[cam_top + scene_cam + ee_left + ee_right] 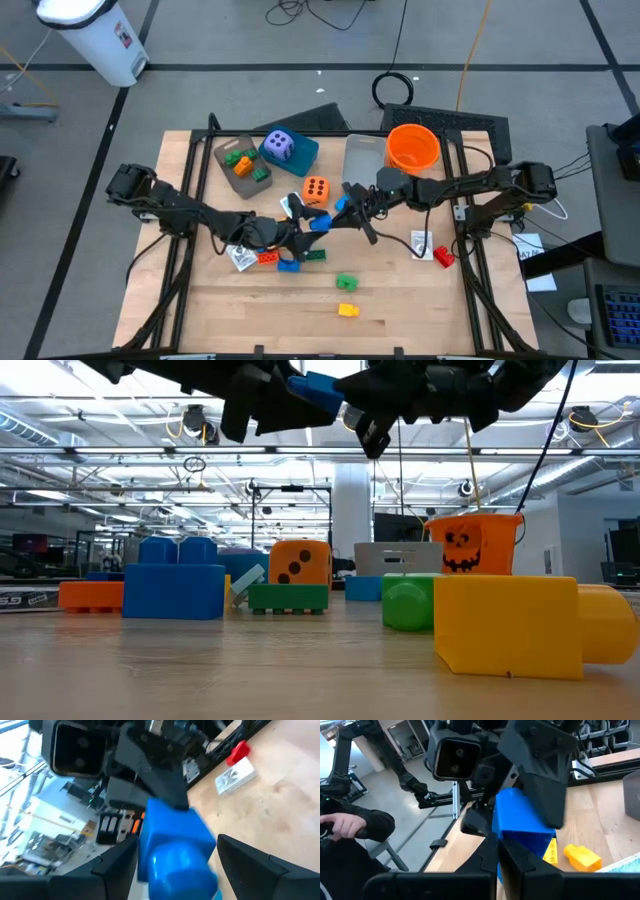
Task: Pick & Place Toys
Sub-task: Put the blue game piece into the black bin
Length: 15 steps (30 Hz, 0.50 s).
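1. Above mid-tabletop, left gripper jaws are open around a small blue plastic brick — lifted clear.
2. Right gripper jaws clenched on the brick's thin wall.
3. Step: handover, right to left — next likely left gripper closes on the brick, then right releases.

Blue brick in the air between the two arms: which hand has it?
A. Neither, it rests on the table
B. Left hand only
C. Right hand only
C. The blue brick sits between the left hand's spread fingers, while the right hand is shut, its tips gripping the brick.
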Motion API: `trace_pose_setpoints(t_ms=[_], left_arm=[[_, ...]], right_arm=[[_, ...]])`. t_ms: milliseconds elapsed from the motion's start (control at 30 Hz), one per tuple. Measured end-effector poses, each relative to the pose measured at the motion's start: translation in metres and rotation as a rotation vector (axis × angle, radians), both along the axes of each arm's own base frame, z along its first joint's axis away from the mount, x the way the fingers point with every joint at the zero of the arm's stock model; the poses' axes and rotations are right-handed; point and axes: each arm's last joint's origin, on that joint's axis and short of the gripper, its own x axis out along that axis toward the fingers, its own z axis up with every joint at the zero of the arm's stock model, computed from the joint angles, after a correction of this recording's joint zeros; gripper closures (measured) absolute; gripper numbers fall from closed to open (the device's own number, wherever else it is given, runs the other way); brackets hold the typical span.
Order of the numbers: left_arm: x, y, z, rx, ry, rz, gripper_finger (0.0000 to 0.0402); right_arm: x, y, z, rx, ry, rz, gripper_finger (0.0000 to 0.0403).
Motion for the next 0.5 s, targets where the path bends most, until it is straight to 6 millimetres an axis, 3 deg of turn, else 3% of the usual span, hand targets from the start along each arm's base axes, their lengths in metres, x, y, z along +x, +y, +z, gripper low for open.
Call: trace_pose_setpoints(t_ms=[367, 500], left_arm=[[-0.0004, 0.0011, 0.0004, 0.014, -0.004, 0.048, 0.0241], [-0.0005, 0.0008, 0.0005, 0.013, -0.006, 0.048, 0.0253]], right_arm=[[0.0001, -0.0002, 0.0005, -0.001, -0.005, -0.003, 0.0403], [0.0001, -0.0009, 0.0005, -0.003, -0.006, -0.004, 0.0403]])
